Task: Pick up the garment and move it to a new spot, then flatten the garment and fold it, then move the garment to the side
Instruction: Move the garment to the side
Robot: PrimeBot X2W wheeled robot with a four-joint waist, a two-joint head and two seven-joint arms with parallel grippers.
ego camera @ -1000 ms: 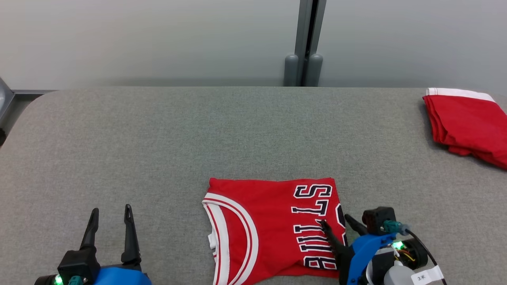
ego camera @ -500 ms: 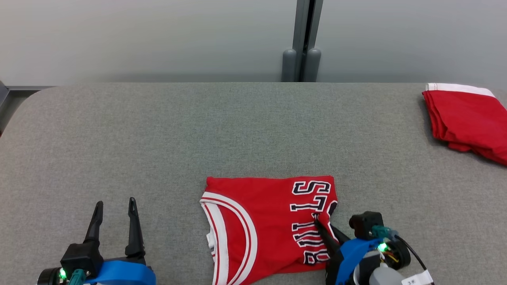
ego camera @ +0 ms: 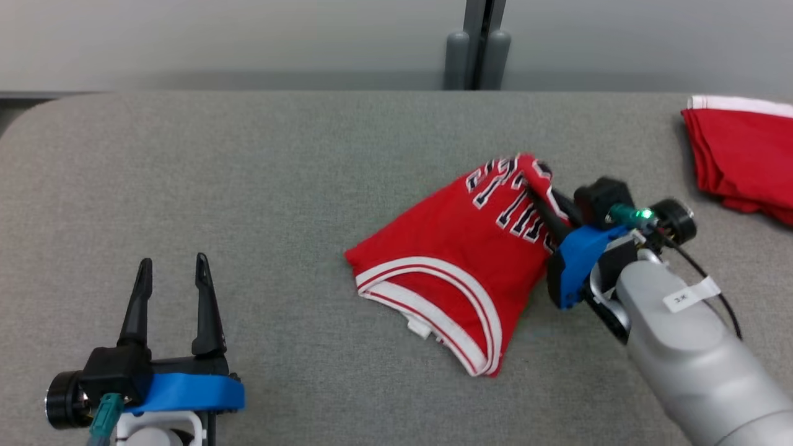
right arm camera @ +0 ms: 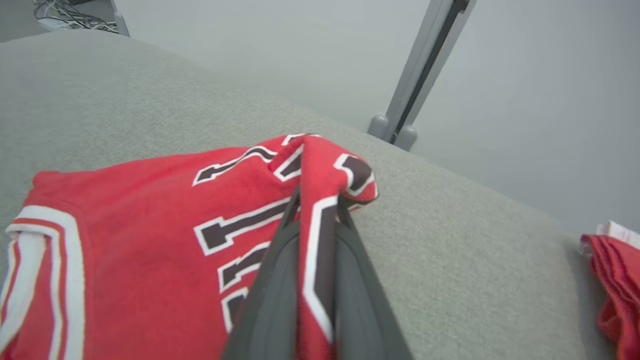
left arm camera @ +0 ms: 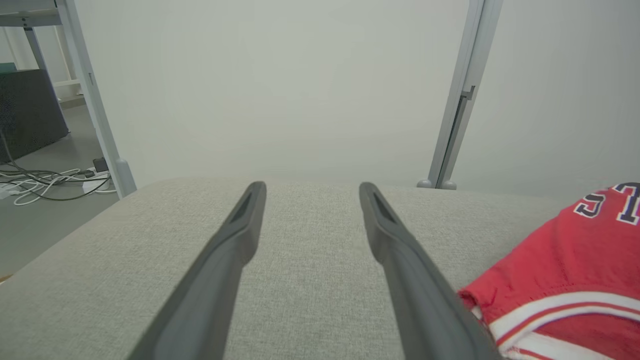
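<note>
The garment is a folded red jersey with white trim and black-and-white lettering, lying right of centre on the grey table. My right gripper is shut on its lettered edge, which is pulled up into a peak while the trimmed end trails on the table. In the right wrist view a fold of the garment is pinched between my right gripper fingers. My left gripper stands open at the lower left with nothing in it. In the left wrist view, my left gripper is open over bare table, the garment at its right.
A second folded red cloth with a white band lies at the table's far right edge, also seen as a red cloth. A grey post stands behind the table against a pale wall. Cables lie on the floor off the table's left.
My right gripper has shut on the garment's lettered edge and drawn it up and away from the near edge, turning it. The head view has shifted. The left gripper stays open.
</note>
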